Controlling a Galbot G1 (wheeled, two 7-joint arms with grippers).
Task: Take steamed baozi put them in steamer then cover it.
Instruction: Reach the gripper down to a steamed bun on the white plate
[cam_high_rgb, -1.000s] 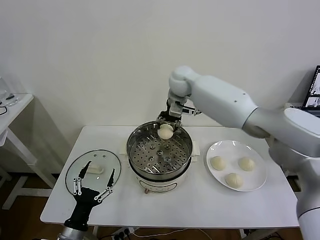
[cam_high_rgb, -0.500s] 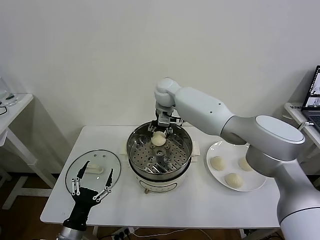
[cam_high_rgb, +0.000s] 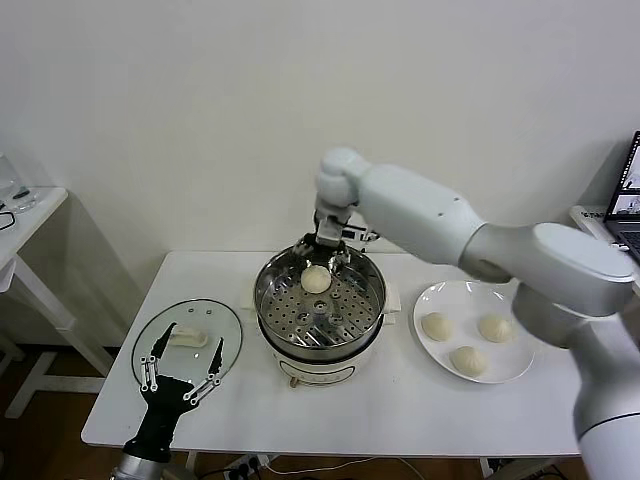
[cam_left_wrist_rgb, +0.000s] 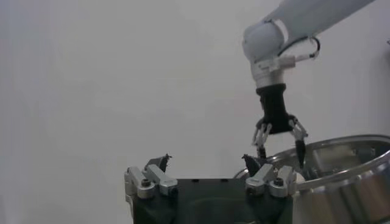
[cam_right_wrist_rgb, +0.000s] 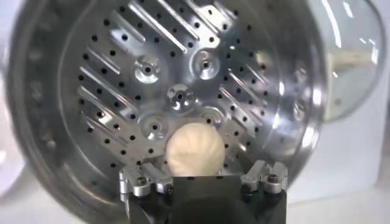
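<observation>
One steamed baozi (cam_high_rgb: 315, 279) (cam_right_wrist_rgb: 195, 151) lies on the perforated tray at the back of the steamer (cam_high_rgb: 345, 305) (cam_right_wrist_rgb: 183, 67). My right gripper (cam_high_rgb: 323, 246) (cam_right_wrist_rgb: 203, 171) hangs open just above it, its fingers spread clear of the bun on either side. Three more baozi (cam_high_rgb: 466, 360) rest on the white plate (cam_high_rgb: 520, 352) to the right. The cover (cam_high_rgb: 205, 318), a glass lid with a white handle, lies flat on the table at the left. My left gripper (cam_high_rgb: 183, 365) (cam_left_wrist_rgb: 206, 161) hovers open over the lid's near edge, holding nothing.
The steamer sits on a white electric base (cam_high_rgb: 320, 372) in the middle of the white table (cam_high_rgb: 400, 410). A white side table (cam_high_rgb: 25, 215) stands at far left and a laptop (cam_high_rgb: 628, 185) at the right edge. A white wall rises close behind.
My right gripper carried the baozi down and left into the steamer, then opened and let it go onto the tray. The left arm stayed still.
</observation>
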